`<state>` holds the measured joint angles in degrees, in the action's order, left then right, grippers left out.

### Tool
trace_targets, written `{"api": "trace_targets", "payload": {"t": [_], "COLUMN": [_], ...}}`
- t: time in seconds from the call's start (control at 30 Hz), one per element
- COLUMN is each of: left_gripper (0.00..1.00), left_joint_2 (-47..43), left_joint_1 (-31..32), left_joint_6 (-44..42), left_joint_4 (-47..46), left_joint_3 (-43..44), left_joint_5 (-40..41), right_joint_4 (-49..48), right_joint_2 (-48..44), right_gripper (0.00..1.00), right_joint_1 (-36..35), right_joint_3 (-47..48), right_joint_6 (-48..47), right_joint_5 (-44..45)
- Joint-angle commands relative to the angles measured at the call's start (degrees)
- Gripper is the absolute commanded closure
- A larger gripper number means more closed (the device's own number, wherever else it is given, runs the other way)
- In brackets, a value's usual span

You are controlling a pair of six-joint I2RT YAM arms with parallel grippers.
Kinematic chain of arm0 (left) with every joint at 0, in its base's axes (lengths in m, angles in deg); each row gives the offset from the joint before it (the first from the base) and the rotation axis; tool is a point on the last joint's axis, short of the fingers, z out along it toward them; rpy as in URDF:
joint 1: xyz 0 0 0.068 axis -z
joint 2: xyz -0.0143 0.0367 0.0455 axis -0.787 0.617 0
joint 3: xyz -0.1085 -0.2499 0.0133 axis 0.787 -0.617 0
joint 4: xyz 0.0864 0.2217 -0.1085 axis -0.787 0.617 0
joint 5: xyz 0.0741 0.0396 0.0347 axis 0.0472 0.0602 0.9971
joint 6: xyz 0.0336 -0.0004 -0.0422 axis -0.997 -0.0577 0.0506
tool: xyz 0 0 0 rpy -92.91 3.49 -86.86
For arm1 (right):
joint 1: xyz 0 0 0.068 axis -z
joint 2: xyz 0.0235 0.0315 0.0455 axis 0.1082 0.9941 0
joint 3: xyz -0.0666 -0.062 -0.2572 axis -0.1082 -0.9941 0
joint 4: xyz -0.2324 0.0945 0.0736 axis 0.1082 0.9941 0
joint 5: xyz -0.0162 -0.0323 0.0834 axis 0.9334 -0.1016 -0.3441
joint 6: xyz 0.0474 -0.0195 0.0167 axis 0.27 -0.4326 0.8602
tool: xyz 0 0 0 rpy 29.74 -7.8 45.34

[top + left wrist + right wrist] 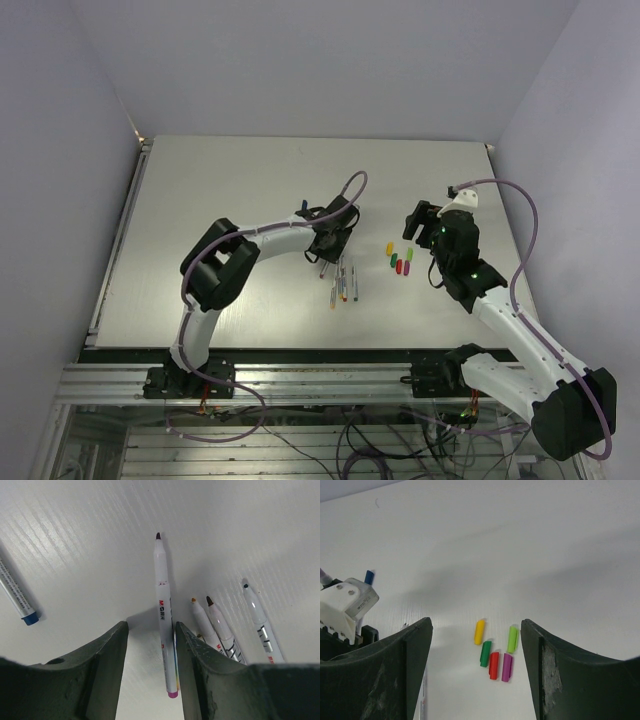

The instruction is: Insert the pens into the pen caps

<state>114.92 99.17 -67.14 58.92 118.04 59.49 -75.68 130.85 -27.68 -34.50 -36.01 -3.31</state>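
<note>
White pen [162, 615] lies in the half-open left gripper [151, 630], near its 3 o'clock finger [200, 680]. Centre first, then close gently.

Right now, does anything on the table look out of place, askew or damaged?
Nothing spilled or damaged. Only the blue-ended pen stands out: it lies alone, slanted, on one side of the open left gripper, while the other five pens lie close together. The caps sit in a tidy cluster.

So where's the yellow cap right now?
Right wrist view: the yellow cap lies on the table, just up-left of the dark green cap. In the top view it sits right of the pens.
</note>
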Motion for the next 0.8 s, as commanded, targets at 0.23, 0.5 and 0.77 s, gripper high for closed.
{"api": "trace_targets", "payload": {"t": [0.23,0.5,0.77], "left_gripper": [0.54,0.58,0.61], "left_joint_2": [5.7,7.1,7.5], "left_joint_1": [0.3,0.4,0.4], "left_joint_6": [-1.5,-2.0,-2.4], "left_joint_4": [8.7,12.3,15.2], "left_joint_3": [4.7,4.9,2.8], "left_joint_5": [-0.5,-1.3,-3.1], "right_joint_4": [-2.2,-2.3,-2.3], "right_joint_2": [-0.5,-0.8,-1.5], "right_gripper": [0.29,0.29,0.29], "right_joint_1": [0.0,0.0,0.0], "right_joint_3": [-0.6,0.4,0.7], "right_joint_6": [0.7,0.6,1.0], "right_joint_5": [-0.4,0.7,2.2]}}
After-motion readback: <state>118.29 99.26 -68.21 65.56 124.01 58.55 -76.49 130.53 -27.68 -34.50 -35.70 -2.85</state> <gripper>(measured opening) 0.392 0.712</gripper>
